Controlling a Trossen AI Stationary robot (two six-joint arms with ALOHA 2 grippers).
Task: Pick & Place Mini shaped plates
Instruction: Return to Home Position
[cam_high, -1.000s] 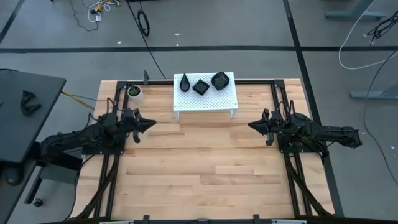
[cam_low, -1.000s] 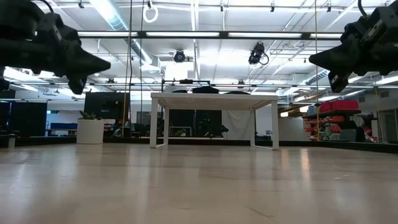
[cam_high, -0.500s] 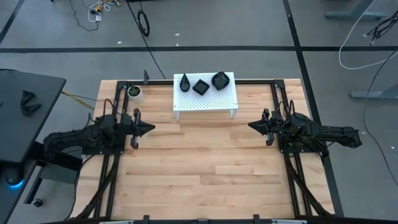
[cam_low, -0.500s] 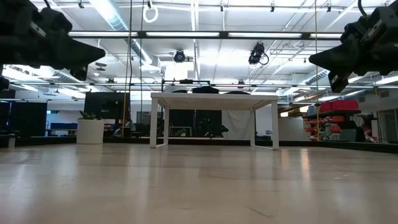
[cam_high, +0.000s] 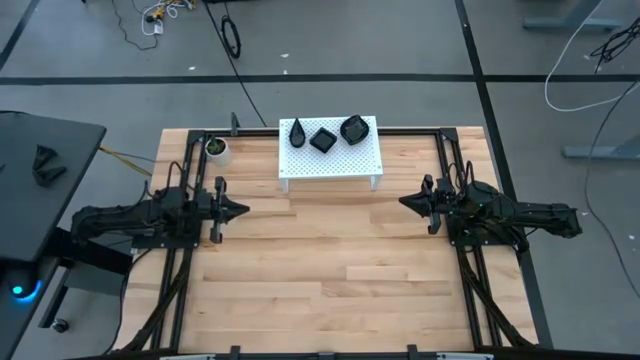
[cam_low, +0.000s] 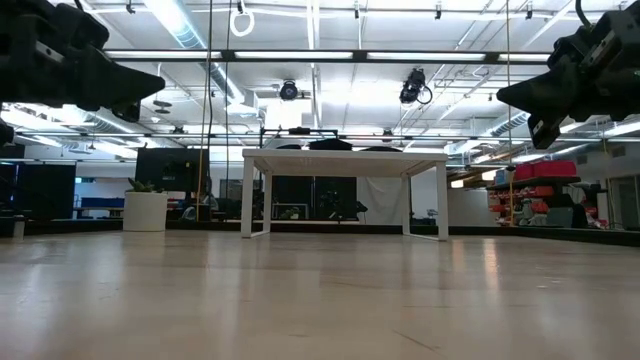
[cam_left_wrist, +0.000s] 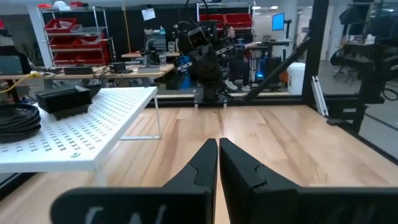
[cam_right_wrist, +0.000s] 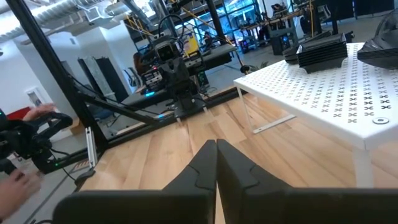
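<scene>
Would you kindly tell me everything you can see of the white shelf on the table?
The shelf is a small white perforated panel, metal by its look, standing level on thin legs at the far edge of the table. Three black stacks of plates rest on it: drop-shaped, square and shell-shaped. The left gripper and right gripper hover clear of it.

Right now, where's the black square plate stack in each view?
High view: square plate stack at top centre, in the middle of the shelf.
Low view: dark lump at mid shelf-top.
Left wrist view: upper left.
Right wrist view: upper right.
Shared landmark: the white perforated shelf under it.
</scene>
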